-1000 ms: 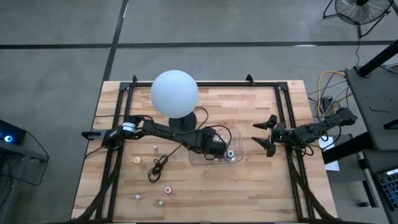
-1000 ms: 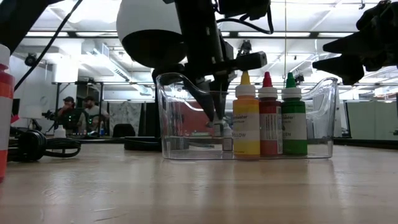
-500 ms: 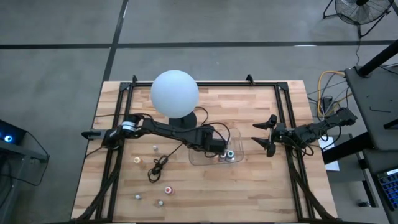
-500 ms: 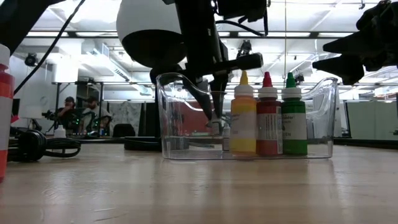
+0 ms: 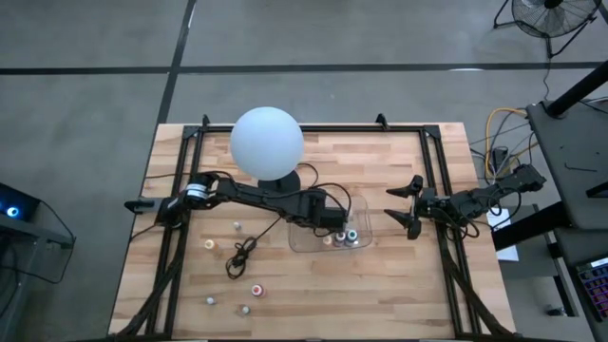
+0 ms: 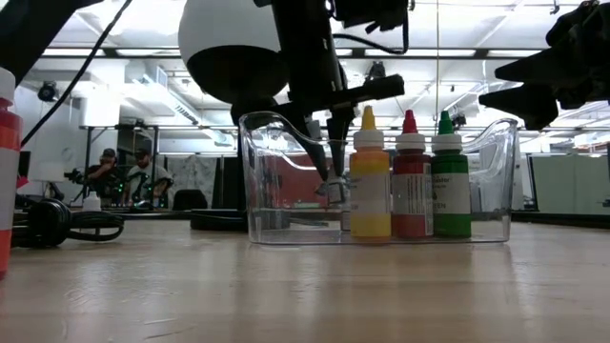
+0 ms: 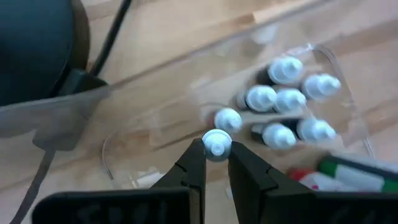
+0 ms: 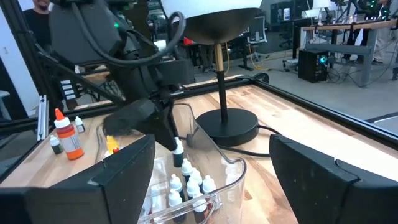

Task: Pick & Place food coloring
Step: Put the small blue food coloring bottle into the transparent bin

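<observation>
Plastic, white-capped: a small dropper bottle [image 7: 216, 144] is pinched at its cap between the fingers of the left gripper [image 7: 216, 163], clenched over the clear tray [image 5: 306, 244].
Handling: likely light and rigid, smooth-sided — the ridged cap or neck looks the safest hold; a body grip could slip.
Tray contents: several bottles [image 7: 283, 99] stand upright together, close-packed, easily toppled.
Front row: yellow [image 6: 370, 174], red [image 6: 411, 175], green [image 6: 449, 175] — touching.
Still loose: a few bottles [image 5: 256, 288] on the table [image 5: 399, 294].
Right gripper [image 5: 407, 202]: released, waiting beside the tray.
</observation>
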